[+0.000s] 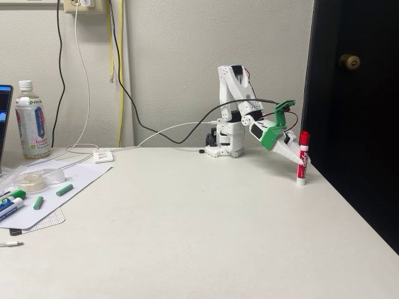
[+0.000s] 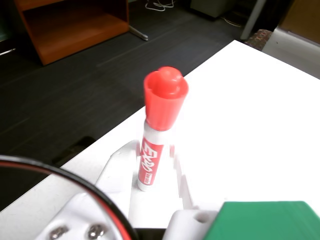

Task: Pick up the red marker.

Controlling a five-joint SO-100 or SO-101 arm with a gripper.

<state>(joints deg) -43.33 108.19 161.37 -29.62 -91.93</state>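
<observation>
The red marker (image 1: 303, 159) stands upright on its base near the table's right edge in the fixed view, red cap on top, red label on a white barrel. My gripper (image 1: 293, 133) is open just left of it. Both white fingers reach down to the marker's barrel and the green mount on the gripper is above them. In the wrist view the red marker (image 2: 152, 155) rises right in front of my gripper (image 2: 200, 185), at the tips of the white fingers (image 2: 117, 167). Whether the fingers touch the barrel is unclear.
The white table's right edge (image 1: 349, 205) runs close behind the marker, with a dark door (image 1: 355, 112) beyond. At the far left lie a paper (image 1: 43, 193) with green pieces, green-capped markers (image 1: 11, 202), a tape roll (image 1: 34, 180) and a bottle (image 1: 31, 121). Cables (image 1: 168, 134) trail to the arm's base.
</observation>
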